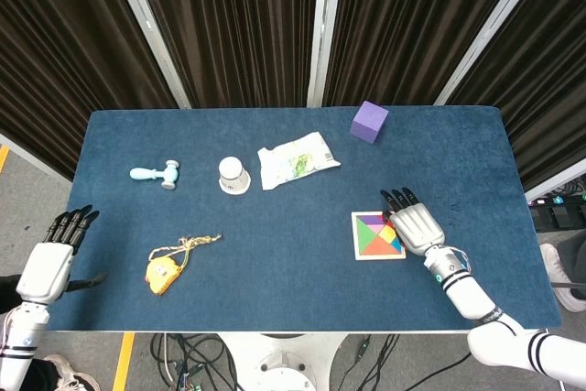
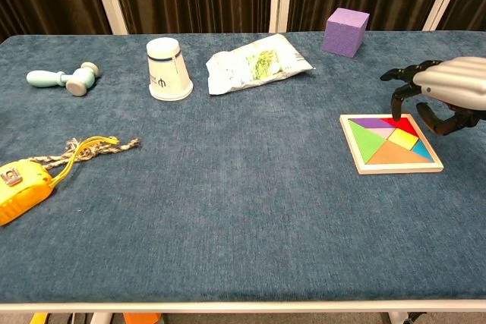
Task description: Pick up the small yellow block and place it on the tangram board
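The small yellow block (image 2: pixel 403 139) lies flat among the coloured pieces of the tangram board (image 2: pixel 395 171), near its right side. In the head view the yellow block (image 1: pixel 388 233) shows just beside my right hand's fingers. My right hand (image 2: pixel 448 89) hovers over the board's far right corner, fingers curved downward and apart, holding nothing. From above, the right hand (image 1: pixel 417 224) lies to the right of the board (image 1: pixel 354 235). My left hand (image 1: pixel 50 258) hangs off the table's left edge with fingers stretched out and empty.
A purple cube (image 2: pixel 345 33) stands at the back right. A crumpled snack packet (image 2: pixel 254 62) and an upturned white cup (image 2: pixel 168 69) sit at the back middle. A pale blue toy hammer (image 2: pixel 64 78) and a yellow tape measure with cord (image 2: pixel 19 180) lie on the left.
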`<action>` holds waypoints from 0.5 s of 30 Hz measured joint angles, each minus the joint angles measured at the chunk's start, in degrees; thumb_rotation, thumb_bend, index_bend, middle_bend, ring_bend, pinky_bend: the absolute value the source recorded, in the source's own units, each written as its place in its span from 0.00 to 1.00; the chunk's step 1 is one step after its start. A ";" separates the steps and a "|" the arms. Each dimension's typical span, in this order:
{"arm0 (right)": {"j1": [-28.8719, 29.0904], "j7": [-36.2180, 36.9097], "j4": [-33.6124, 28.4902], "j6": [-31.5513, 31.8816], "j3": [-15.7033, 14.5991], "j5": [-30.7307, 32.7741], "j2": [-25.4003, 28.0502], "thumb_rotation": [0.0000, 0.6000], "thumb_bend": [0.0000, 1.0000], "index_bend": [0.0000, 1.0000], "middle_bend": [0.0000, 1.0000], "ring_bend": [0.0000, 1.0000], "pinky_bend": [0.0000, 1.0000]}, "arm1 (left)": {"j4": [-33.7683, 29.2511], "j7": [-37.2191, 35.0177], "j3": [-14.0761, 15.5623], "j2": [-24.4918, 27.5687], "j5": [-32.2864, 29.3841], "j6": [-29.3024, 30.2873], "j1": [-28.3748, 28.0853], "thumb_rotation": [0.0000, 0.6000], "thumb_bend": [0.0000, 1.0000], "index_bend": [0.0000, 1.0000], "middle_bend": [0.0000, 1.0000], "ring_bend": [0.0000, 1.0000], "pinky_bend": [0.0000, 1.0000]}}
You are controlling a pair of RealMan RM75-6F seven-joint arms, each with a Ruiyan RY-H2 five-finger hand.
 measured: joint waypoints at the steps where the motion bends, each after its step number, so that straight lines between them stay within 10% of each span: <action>1: -0.06 0.13 -0.11 0.25 0.08 -0.22 0.10 1.00 0.78 0.37 0.00 0.00 0.00 | 0.00 0.04 0.00 0.00 0.00 0.01 0.01 1.00 0.00 0.04 0.00 0.00 0.00; 5: -0.71 0.68 -0.86 2.11 0.45 -1.02 0.99 1.00 0.63 0.26 0.00 0.00 0.00 | 0.00 0.15 -0.06 0.03 -0.07 0.26 0.12 1.00 0.00 0.04 0.00 0.00 0.00; 10: -3.38 1.42 -2.51 7.23 0.48 -2.05 3.28 1.00 0.07 0.00 0.00 0.00 0.00 | 0.23 0.39 -0.24 0.12 -0.42 0.89 0.55 1.00 0.00 0.04 0.00 0.00 0.00; 15: -10.41 5.75 -5.50 14.92 -1.00 -2.58 7.42 0.98 0.00 0.00 0.00 0.00 0.00 | 0.89 1.32 -0.35 0.09 -0.69 1.38 0.93 1.00 0.00 0.04 0.00 0.00 0.00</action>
